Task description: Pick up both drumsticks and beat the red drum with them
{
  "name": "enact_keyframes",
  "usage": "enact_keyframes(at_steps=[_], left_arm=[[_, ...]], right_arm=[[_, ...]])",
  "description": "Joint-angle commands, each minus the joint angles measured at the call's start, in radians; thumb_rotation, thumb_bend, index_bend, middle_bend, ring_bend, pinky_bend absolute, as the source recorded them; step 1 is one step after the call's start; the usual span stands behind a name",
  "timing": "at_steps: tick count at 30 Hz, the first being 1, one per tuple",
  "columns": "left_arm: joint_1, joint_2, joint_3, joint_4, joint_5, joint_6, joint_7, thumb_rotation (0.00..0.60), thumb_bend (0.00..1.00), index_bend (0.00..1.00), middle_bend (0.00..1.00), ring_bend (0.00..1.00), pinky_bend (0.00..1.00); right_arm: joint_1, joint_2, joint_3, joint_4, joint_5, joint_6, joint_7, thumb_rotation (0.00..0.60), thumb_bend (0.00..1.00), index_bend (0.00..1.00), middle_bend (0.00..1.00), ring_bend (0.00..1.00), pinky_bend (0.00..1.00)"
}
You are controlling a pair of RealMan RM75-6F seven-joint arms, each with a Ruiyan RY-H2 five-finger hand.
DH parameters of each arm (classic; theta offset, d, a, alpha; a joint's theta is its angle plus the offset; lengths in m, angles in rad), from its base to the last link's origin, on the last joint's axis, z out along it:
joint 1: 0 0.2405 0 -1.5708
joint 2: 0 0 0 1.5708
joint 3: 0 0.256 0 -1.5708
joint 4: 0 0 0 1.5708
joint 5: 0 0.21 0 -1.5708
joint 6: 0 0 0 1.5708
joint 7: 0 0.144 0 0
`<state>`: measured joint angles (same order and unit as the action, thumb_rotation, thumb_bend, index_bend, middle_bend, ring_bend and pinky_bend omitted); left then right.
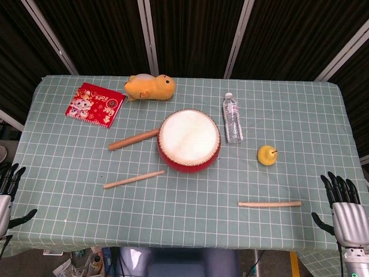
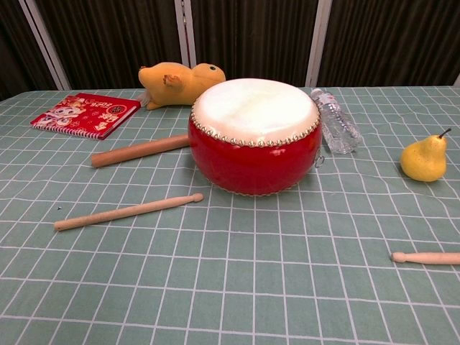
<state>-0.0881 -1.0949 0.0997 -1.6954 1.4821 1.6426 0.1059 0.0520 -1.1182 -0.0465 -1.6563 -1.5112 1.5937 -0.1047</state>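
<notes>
The red drum [image 1: 189, 141] [image 2: 254, 136] with a white skin stands mid-table. One pale drumstick [image 1: 134, 179] [image 2: 128, 211] lies in front of it to the left. A second drumstick [image 1: 270, 203] [image 2: 427, 257] lies near the front edge on the right. My left hand [image 1: 7, 196] hangs at the table's left edge with its fingers apart, holding nothing. My right hand [image 1: 345, 210] sits at the front right corner, fingers spread and empty, a short way right of the second drumstick. Neither hand shows in the chest view.
A thicker wooden handle [image 1: 132, 139] [image 2: 139, 150] lies against the drum's left side. A water bottle [image 1: 232, 118] [image 2: 335, 121] lies right of the drum, a yellow pear [image 1: 267, 155] [image 2: 423, 158] beyond it. A yellow plush toy [image 1: 150, 87] and a red booklet [image 1: 95, 104] sit at the back.
</notes>
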Motion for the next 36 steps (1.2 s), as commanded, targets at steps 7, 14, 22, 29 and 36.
enact_keyframes(at_steps=[7,14,22,29,36], left_arm=[[0.013,0.009,-0.015,-0.019,-0.002,-0.026,0.01,0.6,0.0,0.0,0.08,0.06,0.11],[-0.034,0.006,-0.053,-0.088,-0.055,-0.129,0.089,0.6,0.1,0.13,0.74,0.76,0.86],[-0.16,-0.093,-0.187,-0.173,-0.286,-0.288,0.274,0.6,0.16,0.46,1.0,1.0,1.0],[-0.298,-0.226,-0.301,-0.18,-0.574,-0.375,0.476,0.6,0.21,0.49,1.0,1.0,1.0],[-0.402,-0.366,-0.336,-0.145,-0.753,-0.359,0.64,0.6,0.21,0.47,1.0,1.0,1.0]], right_arm=[[-0.004,0.002,0.011,-0.014,-0.002,-0.021,-0.016,0.6,0.27,0.0,0.0,0.0,0.01],[-0.004,0.006,0.022,-0.034,0.01,-0.046,-0.019,0.6,0.27,0.0,0.0,0.0,0.01],[-0.007,0.012,0.022,-0.043,0.008,-0.067,-0.031,0.6,0.27,0.0,0.0,0.0,0.01],[-0.012,0.017,0.026,-0.042,0.007,-0.075,-0.017,0.6,0.27,0.0,0.0,0.0,0.01],[-0.018,0.023,0.029,-0.043,-0.001,-0.076,-0.004,0.6,0.27,0.0,0.0,0.0,0.01]])
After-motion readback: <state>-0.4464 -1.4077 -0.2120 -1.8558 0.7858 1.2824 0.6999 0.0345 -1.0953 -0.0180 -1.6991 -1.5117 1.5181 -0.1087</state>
